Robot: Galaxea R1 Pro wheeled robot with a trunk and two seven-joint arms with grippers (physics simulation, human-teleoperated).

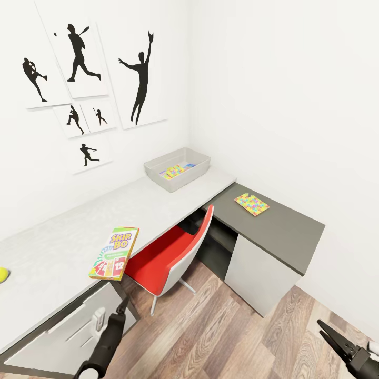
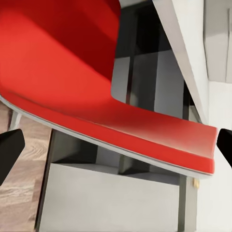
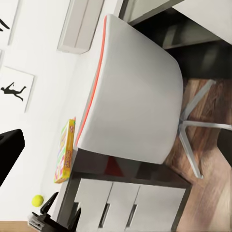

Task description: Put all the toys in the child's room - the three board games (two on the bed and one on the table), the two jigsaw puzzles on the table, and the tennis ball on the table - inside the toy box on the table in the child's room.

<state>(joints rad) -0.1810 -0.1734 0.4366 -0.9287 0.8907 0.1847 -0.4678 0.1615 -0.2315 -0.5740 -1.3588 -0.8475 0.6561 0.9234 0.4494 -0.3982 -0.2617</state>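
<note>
Yellow-green at the far left edge of the head view, the ball [image 1: 2,274] sits on the pale desk [image 1: 63,247], well out beyond the left gripper [image 1: 122,307] and to its left; it has not been collected. The left gripper hangs low in front of the drawers, its fingers spread and holding nothing. Just above and ahead of it lies the Skip-Bo box [image 1: 115,252], flat near the desk's front edge, the nearest toy to that hand and also not yet binned. Beside it, to the right, a red chair [image 1: 171,258] is pushed under the desk, and the left wrist view looks straight onto its seat.

Farther ahead, in the corner, the toy box [image 1: 178,168] holds at least one mosaic puzzle [image 1: 173,171] and something blue beside it, possibly a game; I cannot tell more. To the right, on the dark lower top, the second puzzle [image 1: 251,204] lies alone, well ahead of the right gripper [image 1: 332,338]. That gripper hovers over the floor with its fingers apart and empty.

By my judgement roughly a third is done; the ball, Skip-Bo and this puzzle remain, and one game is unaccounted for.
</note>
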